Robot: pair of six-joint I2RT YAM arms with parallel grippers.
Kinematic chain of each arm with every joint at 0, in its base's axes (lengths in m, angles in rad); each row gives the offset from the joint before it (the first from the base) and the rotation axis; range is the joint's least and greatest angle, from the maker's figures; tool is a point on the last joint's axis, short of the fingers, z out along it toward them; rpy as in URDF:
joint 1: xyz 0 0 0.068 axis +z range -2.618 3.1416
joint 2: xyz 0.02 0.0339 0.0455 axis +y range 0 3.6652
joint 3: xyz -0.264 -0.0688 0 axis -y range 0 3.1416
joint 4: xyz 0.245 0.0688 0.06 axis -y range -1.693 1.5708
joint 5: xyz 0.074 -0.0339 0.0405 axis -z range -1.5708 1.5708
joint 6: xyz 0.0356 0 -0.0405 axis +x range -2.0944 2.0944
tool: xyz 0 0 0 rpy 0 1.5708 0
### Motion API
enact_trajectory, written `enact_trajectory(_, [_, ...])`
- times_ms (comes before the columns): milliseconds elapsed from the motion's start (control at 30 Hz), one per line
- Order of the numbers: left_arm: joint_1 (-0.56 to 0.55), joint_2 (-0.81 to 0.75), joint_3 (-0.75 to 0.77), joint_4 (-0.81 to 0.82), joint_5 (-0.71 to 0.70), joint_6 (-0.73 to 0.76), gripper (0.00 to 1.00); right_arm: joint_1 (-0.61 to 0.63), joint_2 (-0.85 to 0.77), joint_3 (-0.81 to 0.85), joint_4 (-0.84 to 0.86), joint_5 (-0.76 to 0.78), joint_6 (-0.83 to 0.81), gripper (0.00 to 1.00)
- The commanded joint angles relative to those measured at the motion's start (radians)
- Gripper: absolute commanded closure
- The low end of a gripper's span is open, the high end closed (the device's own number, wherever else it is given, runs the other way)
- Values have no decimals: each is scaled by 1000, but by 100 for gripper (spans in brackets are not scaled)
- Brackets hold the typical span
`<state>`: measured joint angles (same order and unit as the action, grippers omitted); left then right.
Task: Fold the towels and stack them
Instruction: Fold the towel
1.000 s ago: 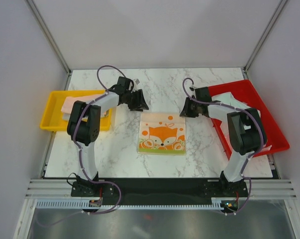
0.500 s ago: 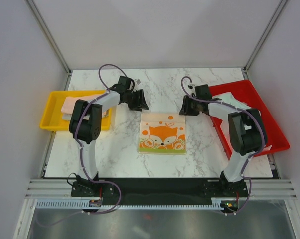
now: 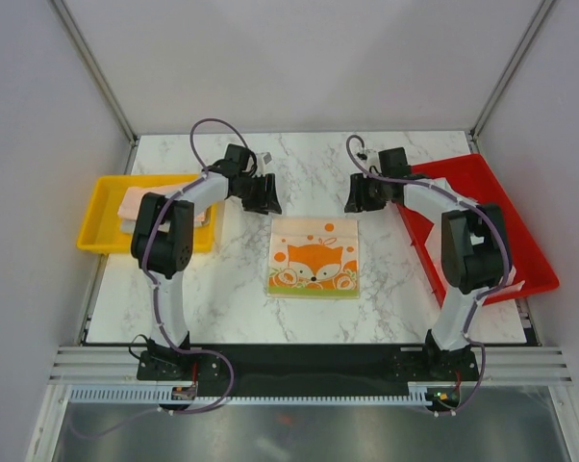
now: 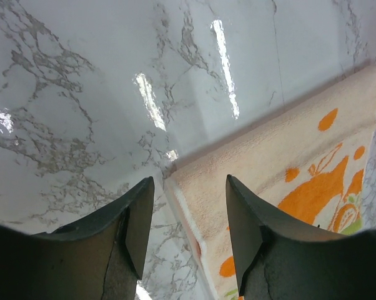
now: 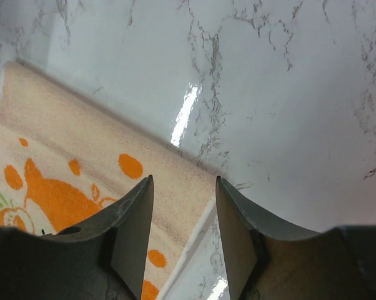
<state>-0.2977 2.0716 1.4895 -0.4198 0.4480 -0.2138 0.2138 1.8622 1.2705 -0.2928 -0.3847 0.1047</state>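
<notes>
A folded orange fox-print towel (image 3: 314,257) lies flat in the middle of the marble table (image 3: 222,289). My left gripper (image 3: 267,203) hovers open over its far left corner. In the left wrist view that gripper (image 4: 189,209) has the corner of the towel (image 4: 282,156) lying loose between its fingers (image 4: 141,219). My right gripper (image 3: 355,203) stands open over the far right corner. The right wrist view shows this gripper (image 5: 183,215) with the towel (image 5: 82,156) edge beneath its gap, not pinched. Pale pink folded towels (image 3: 143,201) sit in a yellow tray.
The yellow tray (image 3: 95,214) stands at the table's left edge, behind my left arm. A red tray (image 3: 530,260) stands at the right, partly under my right arm. Bare marble lies beyond and in front of the fox towel.
The right gripper has opened and drawn back from the towel's far right corner. The left gripper has widened a little and shifted slightly back. The towel has not moved.
</notes>
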Motion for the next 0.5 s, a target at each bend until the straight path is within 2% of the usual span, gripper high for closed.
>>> enact_trajectory(0, [3,16,5,-14,29,88,43,-10,43,52,-48,-31,-95,48])
enact_trajectory(233, [2,67,15,-11,87,109,46,-45,120,84,-74,-66,-137,48])
enact_trajectory(467, [2,81,15,-16,107,136,53,-45,149,73,-85,-146,-177,51])
